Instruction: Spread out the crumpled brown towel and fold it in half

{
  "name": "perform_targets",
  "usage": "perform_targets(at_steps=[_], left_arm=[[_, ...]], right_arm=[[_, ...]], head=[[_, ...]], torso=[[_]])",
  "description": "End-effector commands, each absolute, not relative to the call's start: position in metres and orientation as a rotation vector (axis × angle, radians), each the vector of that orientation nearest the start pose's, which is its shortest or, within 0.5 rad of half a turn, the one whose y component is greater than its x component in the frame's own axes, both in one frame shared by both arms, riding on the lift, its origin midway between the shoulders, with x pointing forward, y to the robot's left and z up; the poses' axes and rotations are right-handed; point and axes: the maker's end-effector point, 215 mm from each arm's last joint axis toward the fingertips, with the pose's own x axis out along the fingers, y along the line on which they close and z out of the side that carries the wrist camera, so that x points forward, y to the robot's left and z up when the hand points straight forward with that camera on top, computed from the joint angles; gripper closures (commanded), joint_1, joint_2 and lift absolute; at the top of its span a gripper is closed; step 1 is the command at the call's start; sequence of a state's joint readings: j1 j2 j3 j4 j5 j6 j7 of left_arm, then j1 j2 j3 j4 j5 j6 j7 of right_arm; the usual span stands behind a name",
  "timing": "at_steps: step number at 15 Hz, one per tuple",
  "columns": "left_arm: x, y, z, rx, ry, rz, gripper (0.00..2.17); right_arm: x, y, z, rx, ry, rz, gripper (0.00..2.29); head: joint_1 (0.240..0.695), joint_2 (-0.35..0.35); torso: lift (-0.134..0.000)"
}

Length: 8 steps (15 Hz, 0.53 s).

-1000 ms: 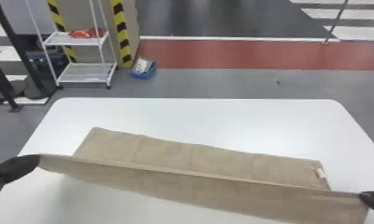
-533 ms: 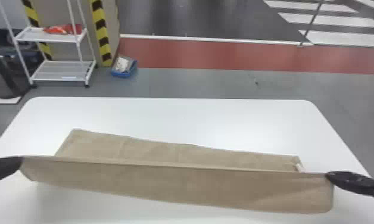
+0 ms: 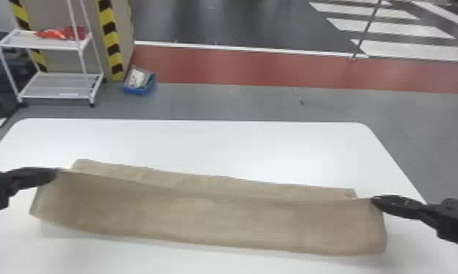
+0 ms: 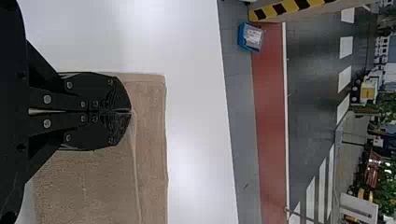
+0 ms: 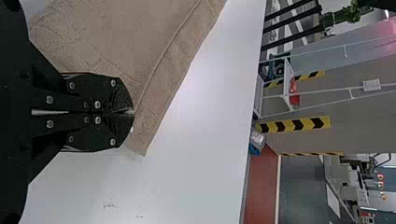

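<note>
2 black flat-fingered end effectors, L & R, are gripping 1 towel. L end effector (image 3: 54,175) is pinching the raised edge's L end, fingers closed together on the cloth; R end effector (image 3: 374,199) is doing the same at the R end, tips pressed together. In the L wrist view, the L end effector (image 4: 130,111) is meeting the fabric w/ both tips; the R wrist view is showing the same grip.

Btwn them the tan-brown cloth towel (image 3: 210,218) is stretching across, near part hanging, far part lying on the white round-cornered counter (image 3: 239,145).

Beyond the counter, 1 white metal rack w/ 2 visible shelves (image 3: 53,89) is standing far L, 1 red-orange item (image 3: 62,33) resting on its upper shelf. 1 blue tray (image 3: 137,91) w/ pale contents is sitting on the floor nearby.

Raised cloth is blocking part of the far layer & counter; both arms & rack top are running out of the head view. Tray contents are looking too small to ID.
</note>
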<state>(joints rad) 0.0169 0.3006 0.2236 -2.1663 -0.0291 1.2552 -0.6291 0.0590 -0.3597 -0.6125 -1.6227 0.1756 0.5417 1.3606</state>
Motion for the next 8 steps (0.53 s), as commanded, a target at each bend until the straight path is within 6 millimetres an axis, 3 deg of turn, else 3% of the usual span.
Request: perform_targets(at_steps=[1, 5, 8], left_arm=[[0.513, 0.312, -0.355, 0.044, 0.695, -0.289, 1.7], [0.539, 0.304, -0.367, 0.039, 0.733, -0.299, 1.7], [0.555, 0.313, -0.365, 0.031, 0.738, -0.28, 1.7]], right_arm=[[0.431, -0.451, -0.403, 0.025, 0.612, 0.585, 1.19], [0.437, -0.463, -0.405, 0.045, 0.626, 0.553, 1.2], [0.446, -0.472, -0.406, 0.069, 0.624, 0.534, 1.2]], head=[[0.695, -0.151], [0.695, -0.168], [0.695, -0.178]], torso=[[-0.124], [-0.124], [-0.124]])
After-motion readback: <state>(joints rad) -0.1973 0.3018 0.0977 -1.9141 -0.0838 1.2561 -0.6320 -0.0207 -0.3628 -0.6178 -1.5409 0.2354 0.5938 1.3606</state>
